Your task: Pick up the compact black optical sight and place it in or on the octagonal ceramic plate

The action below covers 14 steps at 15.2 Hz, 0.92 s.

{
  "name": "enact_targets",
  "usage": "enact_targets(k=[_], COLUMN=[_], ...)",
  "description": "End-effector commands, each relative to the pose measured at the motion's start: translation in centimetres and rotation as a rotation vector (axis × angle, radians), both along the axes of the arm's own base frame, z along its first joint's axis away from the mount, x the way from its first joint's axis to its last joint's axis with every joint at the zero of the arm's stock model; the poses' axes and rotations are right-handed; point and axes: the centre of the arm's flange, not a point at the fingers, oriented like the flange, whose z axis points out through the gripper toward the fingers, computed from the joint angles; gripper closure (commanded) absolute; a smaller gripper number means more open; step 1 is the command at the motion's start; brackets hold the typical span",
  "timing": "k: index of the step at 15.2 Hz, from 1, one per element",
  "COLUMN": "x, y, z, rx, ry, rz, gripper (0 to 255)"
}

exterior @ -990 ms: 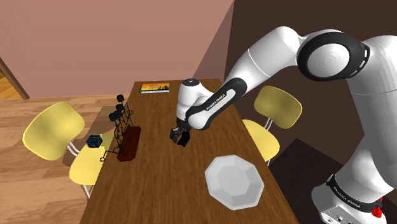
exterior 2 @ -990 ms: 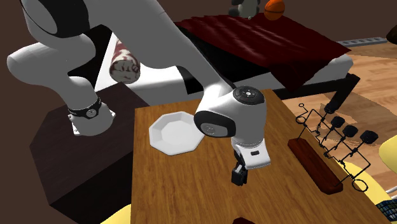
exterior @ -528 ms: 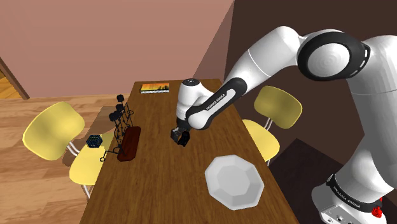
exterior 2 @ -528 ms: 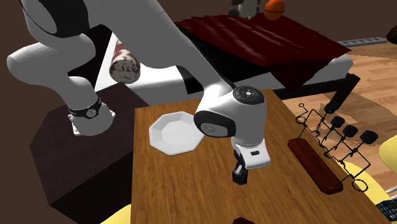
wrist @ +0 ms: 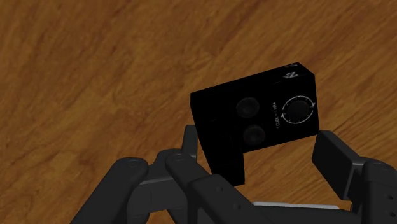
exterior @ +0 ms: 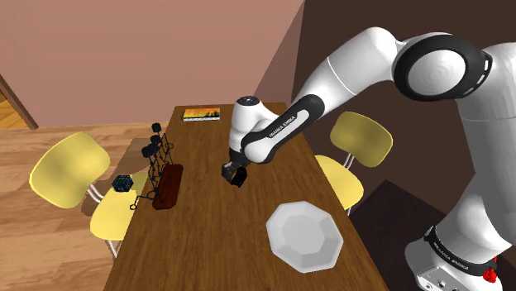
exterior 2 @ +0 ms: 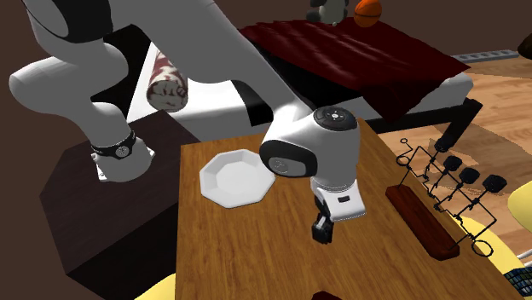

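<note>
A small black boxy optical sight with a dial and two round buttons on its face sits between my fingers. My gripper is shut on it. In the shoulder view the gripper points down near the middle of the wooden table. The sight is a dark lump at its tips, very close to the table top. I cannot tell whether it touches the wood. The white octagonal plate lies bare toward the stand, apart from the gripper. In the second exterior view the plate lies left of the gripper.
A wire rack on a dark wooden base stands along the table's left edge in the shoulder view. A flat book lies at the far end. Yellow chairs flank the table. A small dark cube rests on one seat.
The fingers have closed on the sight. The hand and forearm have risen slightly with it. The plate and rack have not moved.
</note>
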Motion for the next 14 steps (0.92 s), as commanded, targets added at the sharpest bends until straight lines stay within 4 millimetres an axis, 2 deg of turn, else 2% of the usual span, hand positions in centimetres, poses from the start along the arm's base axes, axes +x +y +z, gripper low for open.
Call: enact_targets(k=[1,11,12,14], x=[0.0,0.0,0.0,-2.6], y=[0.1,0.1,0.1,-0.3], z=[1.2,6.5,6.5,6.5], rx=[0.000,0.000,0.000,0.000], ry=[0.000,0.000,0.000,0.000], rz=[0.000,0.000,0.000,0.000], gripper=[255,255,255,255])
